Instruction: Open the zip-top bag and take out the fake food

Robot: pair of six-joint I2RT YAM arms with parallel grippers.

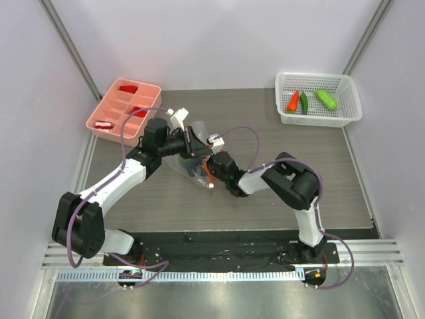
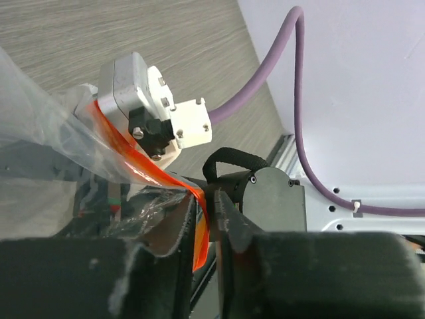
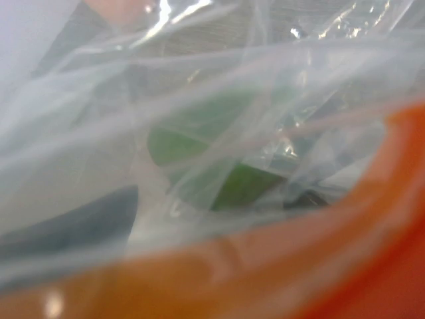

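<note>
While my left claw [image 2: 207, 224] is pinching the zip strip [image 2: 133, 158] on the bag [image 2: 40, 116], my right claw [image 1: 208, 174] is hanging wide open inside the bag's mouth.

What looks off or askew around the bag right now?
The zip-top bag is bunched between left gripper and right gripper, and its plastic fills the right wrist view, blurring it. Green fake food shows inside. Nothing looks spilled or torn.

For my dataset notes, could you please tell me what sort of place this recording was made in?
Probably a lab robot cell: plain pale walls enclose a small table, two arms are bolted at its edge, and toy food sits in a basket.
</note>
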